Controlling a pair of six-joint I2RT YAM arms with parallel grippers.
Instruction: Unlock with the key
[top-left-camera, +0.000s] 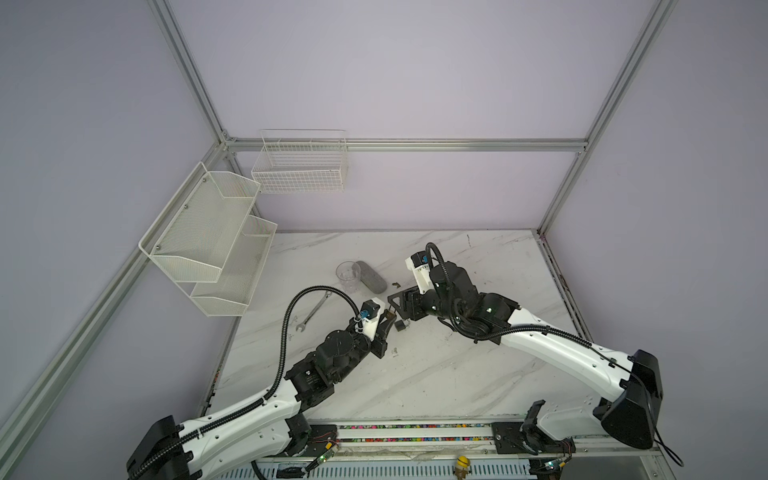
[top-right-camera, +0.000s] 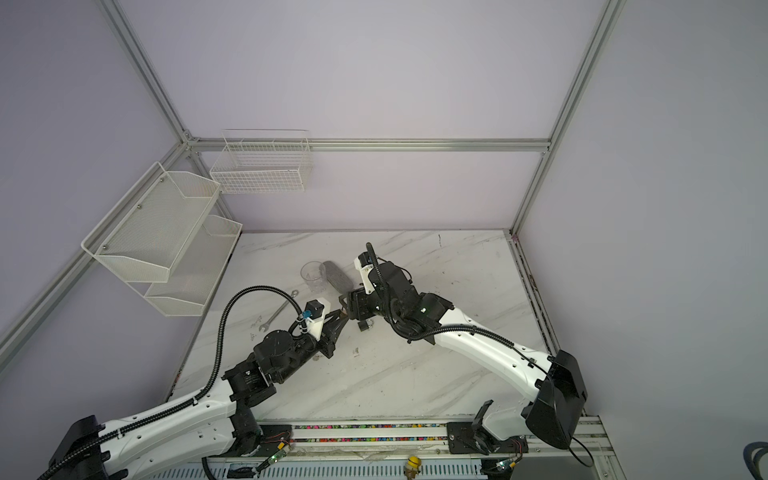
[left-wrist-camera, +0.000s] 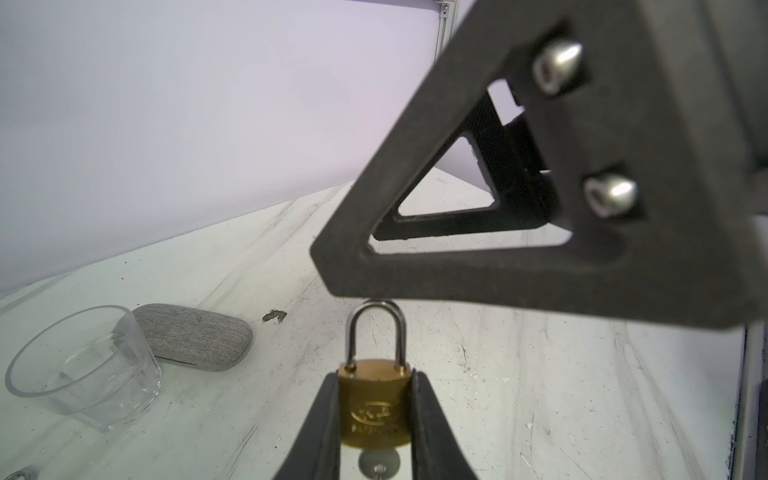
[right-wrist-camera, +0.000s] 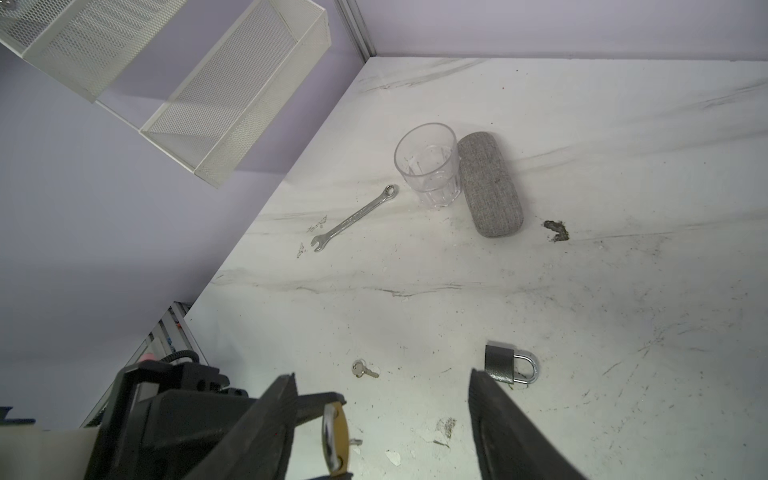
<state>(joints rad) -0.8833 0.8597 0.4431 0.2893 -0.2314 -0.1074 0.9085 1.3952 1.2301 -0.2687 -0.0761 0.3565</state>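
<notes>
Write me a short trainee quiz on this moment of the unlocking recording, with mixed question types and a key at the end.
1. Multiple choice: what does the left pincer grip?
A) a screwdriver
B) a brass padlock
C) a spoon
2. True or false: the right pincer is shut.
3. Count: how many padlocks show in the right wrist view?

Key
1. B. It sits clamped between the two fingers.
2. False. Its jaws stand wide apart with nothing between them.
3. Two. One is the brass one held in the pincer, and the other is a grey padlock lying on the table.
</notes>
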